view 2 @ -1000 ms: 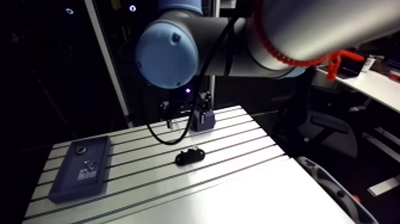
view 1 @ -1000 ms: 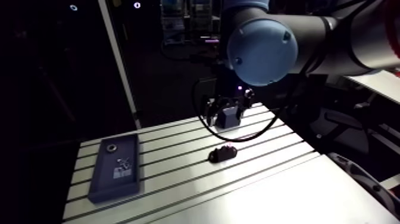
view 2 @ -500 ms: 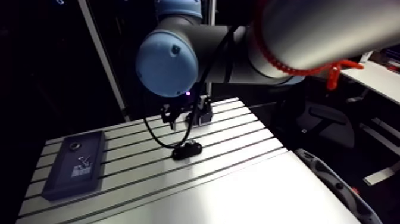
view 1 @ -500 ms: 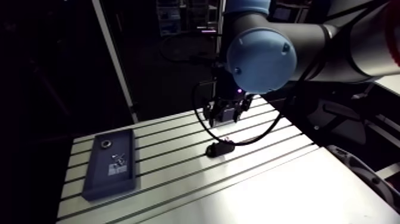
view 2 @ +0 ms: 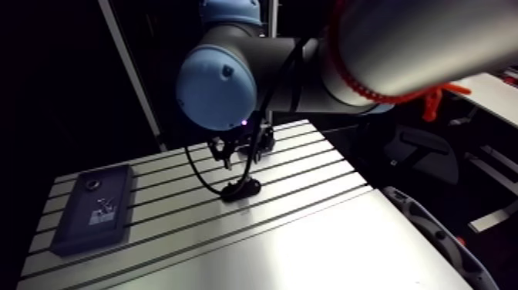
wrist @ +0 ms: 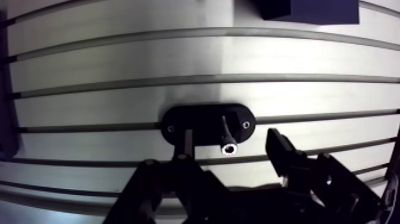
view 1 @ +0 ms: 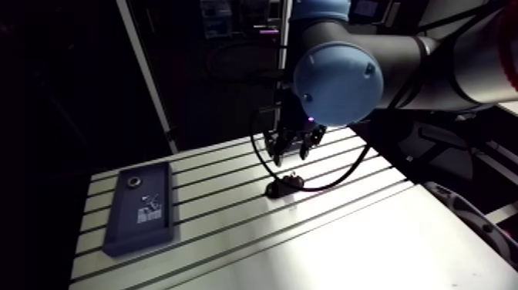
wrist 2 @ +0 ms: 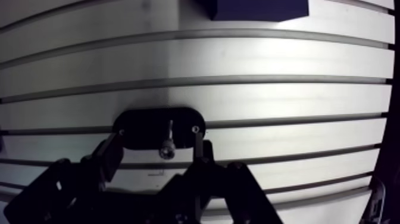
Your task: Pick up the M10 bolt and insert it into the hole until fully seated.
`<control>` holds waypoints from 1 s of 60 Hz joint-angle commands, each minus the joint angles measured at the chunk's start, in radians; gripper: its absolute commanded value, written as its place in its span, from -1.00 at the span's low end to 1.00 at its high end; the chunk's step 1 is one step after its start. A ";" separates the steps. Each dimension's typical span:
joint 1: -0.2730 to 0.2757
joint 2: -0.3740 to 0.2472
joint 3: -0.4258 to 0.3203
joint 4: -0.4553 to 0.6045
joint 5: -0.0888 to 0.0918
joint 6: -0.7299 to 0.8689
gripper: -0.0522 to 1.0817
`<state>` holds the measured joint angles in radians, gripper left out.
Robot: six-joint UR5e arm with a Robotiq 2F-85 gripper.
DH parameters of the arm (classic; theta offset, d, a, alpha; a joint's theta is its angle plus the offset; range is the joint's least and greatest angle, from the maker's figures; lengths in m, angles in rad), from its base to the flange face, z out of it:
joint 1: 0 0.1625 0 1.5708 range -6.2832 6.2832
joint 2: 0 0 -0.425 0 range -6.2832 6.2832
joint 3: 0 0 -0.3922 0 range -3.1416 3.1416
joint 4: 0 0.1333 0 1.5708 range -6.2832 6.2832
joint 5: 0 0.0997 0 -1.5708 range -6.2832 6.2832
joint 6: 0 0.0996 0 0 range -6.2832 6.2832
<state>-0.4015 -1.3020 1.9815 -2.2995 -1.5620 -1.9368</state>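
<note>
**A:** What was nearest the wrist camera?

**B:** The hand [wrist: 232, 143] itself. Its two dark fingers [wrist: 286, 158] stood moderately apart, one on each side of the M10 bolt [wrist: 229, 148]. Pale bench showed between each fingertip and the bolt, so the hand gripped nothing.

**A:** And how did the bolt sit?

**B:** It stood upright in a black oval holder [wrist: 199, 122]. Its socket head faced up toward the camera and its shank ran down into the holder, a little off the middle. Two small bright screws [wrist: 246, 125] sat near the holder's two ends.

**A:** What was under the holder?

**B:** The slotted aluminium bench [wrist: 178, 56]. The holder lay lengthwise along the slots, right over one of them. In the arm view the hand hung just above it.

**A:** Was there anything beyond that?

**B:** Ahead of the hand, well apart from the holder, there was a dark blue block [wrist: 309, 9]. The view's edge cut it off, so I could not tell its full shape.

**A:** Where was the hole?

**B:** I could not make it out in the arm view. A blue tray with raised sides lay on the bench, well apart from the holder and toward the bench's other side. A ring-shaped part lay near the tray's far end. A pale label with small marks lay at about the tray's middle.
</note>
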 commanded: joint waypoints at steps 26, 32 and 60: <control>-0.002 0.008 0.010 -0.002 -0.002 -0.003 -0.23; -0.002 0.008 0.013 -0.002 -0.002 -0.003 -0.20; -0.004 0.014 0.023 -0.033 -0.002 -0.004 -0.19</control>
<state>-0.4041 -1.2895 2.0014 -2.3227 -1.5645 -1.9410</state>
